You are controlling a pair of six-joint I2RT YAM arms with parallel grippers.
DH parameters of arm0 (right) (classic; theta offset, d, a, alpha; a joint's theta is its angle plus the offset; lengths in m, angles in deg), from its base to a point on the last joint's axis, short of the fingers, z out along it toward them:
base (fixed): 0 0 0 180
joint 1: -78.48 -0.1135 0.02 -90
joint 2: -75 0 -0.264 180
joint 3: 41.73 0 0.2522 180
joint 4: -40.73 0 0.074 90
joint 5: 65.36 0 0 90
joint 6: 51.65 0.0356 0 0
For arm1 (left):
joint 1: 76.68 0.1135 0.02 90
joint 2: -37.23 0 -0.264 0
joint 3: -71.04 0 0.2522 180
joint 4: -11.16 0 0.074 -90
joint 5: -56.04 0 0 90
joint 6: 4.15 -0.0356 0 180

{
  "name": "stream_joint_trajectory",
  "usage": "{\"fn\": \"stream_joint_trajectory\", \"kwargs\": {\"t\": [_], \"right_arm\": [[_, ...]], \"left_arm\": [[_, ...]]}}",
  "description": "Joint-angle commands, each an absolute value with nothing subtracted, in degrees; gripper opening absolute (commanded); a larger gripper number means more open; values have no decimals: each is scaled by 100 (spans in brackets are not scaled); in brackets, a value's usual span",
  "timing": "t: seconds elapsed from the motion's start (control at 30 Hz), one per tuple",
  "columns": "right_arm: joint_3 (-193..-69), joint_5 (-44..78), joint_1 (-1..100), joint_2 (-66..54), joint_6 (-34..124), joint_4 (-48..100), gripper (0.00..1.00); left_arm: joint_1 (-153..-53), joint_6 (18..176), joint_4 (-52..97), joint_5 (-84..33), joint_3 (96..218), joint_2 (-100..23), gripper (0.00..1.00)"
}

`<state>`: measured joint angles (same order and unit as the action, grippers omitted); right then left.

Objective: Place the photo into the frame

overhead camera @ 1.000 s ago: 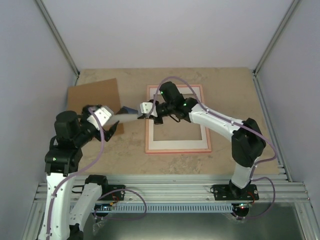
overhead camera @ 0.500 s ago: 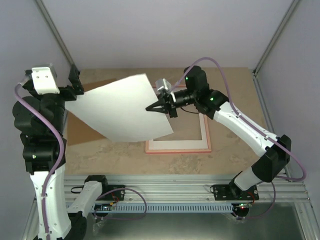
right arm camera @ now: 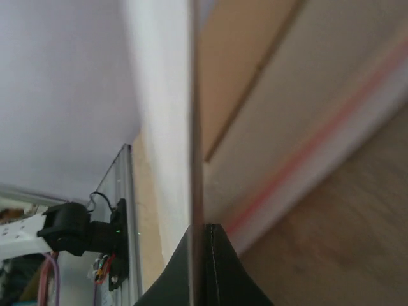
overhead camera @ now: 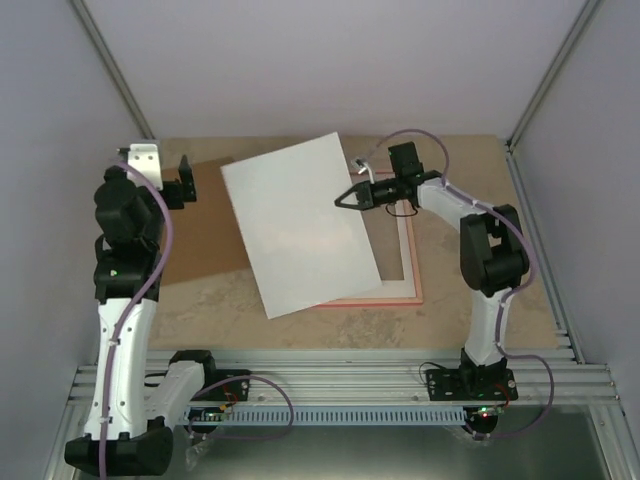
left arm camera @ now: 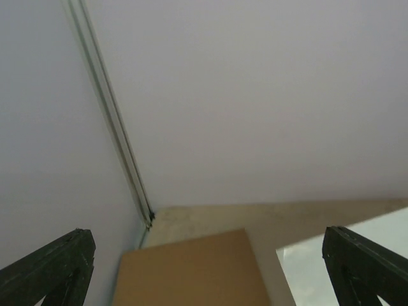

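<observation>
The photo point(overhead camera: 300, 225) hangs in the air with its plain white back up, tilted, over the left part of the pink frame point(overhead camera: 411, 272) that lies flat on the table. My right gripper point(overhead camera: 347, 198) is shut on the photo's right edge. In the right wrist view the photo point(right arm camera: 193, 115) runs edge-on up from my shut gripper point(right arm camera: 203, 231), and the frame point(right arm camera: 331, 140) is a blurred pink line below. My left gripper point(overhead camera: 183, 184) is raised at the far left, open and empty, apart from the photo. In the left wrist view the gripper point(left arm camera: 205, 233) is wide open, with a photo corner point(left arm camera: 357, 261) at lower right.
The brown backing board point(overhead camera: 195, 225) lies flat at the back left, partly under the photo; it also shows in the left wrist view point(left arm camera: 191, 274). White walls close the table on the left, back and right. A metal rail point(overhead camera: 330, 380) runs along the near edge.
The left gripper has let go of the photo and stands apart from it. The right gripper has swung the photo right and turned it, so it hangs over the frame.
</observation>
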<state>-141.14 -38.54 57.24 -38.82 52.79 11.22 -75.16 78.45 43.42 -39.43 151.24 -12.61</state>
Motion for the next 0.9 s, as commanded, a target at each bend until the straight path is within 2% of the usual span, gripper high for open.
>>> {"fn": "stream_joint_trajectory", "kwargs": {"t": [0.0,0.5,0.87], "right_arm": [[-14488,-3493,6182,-4118,5054,220,0],[-14629,-2916,7267,-4694,3879,-1399,1],[-14333,-2978,7470,-4752,4122,-1225,0]], "left_arm": [[-7483,8006,3872,-3443,14577,-1124,99],[-7483,8275,4254,-2921,13915,-1103,99],[-7483,8370,4238,-2811,13719,-1125,99]]}}
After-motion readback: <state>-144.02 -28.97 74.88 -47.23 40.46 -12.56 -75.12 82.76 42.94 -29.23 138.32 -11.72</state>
